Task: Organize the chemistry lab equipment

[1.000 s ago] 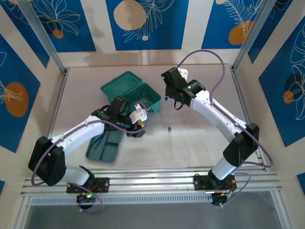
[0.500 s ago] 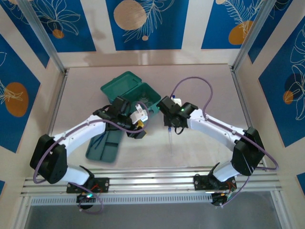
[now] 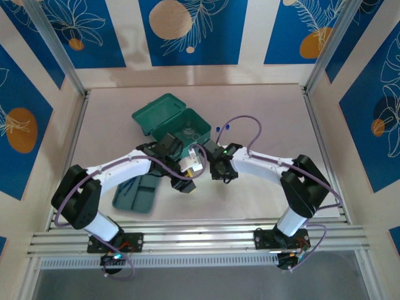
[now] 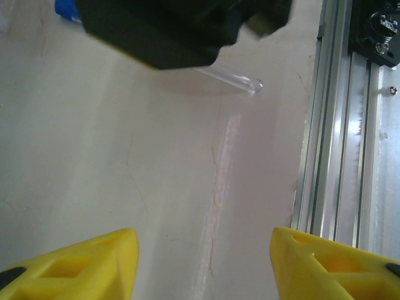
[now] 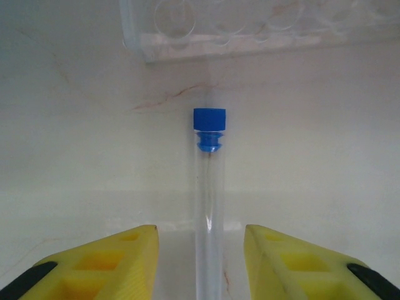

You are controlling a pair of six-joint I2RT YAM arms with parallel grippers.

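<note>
Fingers of the right gripper stand open either side of the thin clear tube lying on the table, its long side pointing straight away, blue cap farthest off; the left gripper gapes open nearby.

The left arm and right arm wear white link shells between bulky black joint housings; a purple cable loops along each; small green lights glow near the wrists; black base plates carry red wiring; the left gripper and right gripper have chunky yellow fingers with recessed pockets and black patches at the outer corners.
</note>
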